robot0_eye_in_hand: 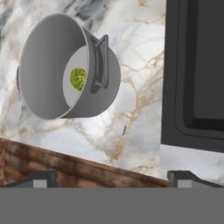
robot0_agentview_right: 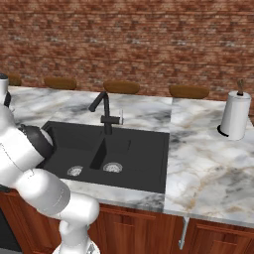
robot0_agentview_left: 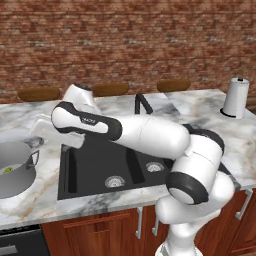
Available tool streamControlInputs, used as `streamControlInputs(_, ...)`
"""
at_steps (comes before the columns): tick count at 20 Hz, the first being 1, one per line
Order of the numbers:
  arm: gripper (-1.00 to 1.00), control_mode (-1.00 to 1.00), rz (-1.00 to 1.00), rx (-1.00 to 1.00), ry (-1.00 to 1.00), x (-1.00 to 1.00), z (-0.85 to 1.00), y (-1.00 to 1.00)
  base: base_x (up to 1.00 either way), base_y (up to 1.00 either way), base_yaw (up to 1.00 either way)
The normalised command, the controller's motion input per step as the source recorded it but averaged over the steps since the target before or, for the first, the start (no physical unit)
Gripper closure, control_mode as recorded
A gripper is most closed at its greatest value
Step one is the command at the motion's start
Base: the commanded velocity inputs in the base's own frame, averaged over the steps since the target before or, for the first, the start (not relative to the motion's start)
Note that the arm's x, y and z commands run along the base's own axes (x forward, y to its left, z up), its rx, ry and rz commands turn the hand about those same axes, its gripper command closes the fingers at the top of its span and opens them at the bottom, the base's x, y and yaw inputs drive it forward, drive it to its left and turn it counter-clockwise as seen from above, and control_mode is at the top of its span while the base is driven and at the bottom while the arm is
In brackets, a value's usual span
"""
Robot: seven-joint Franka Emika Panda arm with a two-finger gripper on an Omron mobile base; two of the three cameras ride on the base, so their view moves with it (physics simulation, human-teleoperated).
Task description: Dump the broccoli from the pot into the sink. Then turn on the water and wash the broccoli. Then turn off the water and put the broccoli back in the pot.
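One pot [robot0_eye_in_hand: 65, 65] near tabletop [robot0_eye_in_hand: 131, 113] front edge, broccoli [robot0_eye_in_hand: 78, 78] inside, clear of sink [robot0_eye_in_hand: 192, 70]; pincer [robot0_eye_in_hand: 111, 177] released.

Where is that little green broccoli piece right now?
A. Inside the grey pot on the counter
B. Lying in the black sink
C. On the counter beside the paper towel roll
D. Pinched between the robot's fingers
A: the broccoli lies on the bottom of the pot, which stands on the marble counter next to the sink.
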Motion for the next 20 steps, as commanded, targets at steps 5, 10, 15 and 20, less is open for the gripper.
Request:
streamControlInputs(5,-1.00,-1.00,0.00,0.00,0.00,0.12,-0.34,0.28,0.00,0.00,0.00)
streamControlInputs(10,-1.00,-1.00,0.00,0.00,0.00,0.16,-0.35,0.22,0.00,0.00,0.00)
streamControlInputs(15,-1.00,-1.00,0.00,0.00,0.00,0.20,-0.29,0.19,0.00,0.00,0.00)
streamControlInputs(20,-1.00,-1.00,0.00,0.00,0.00,0.31,-0.18,0.18,0.00,0.00,0.00)
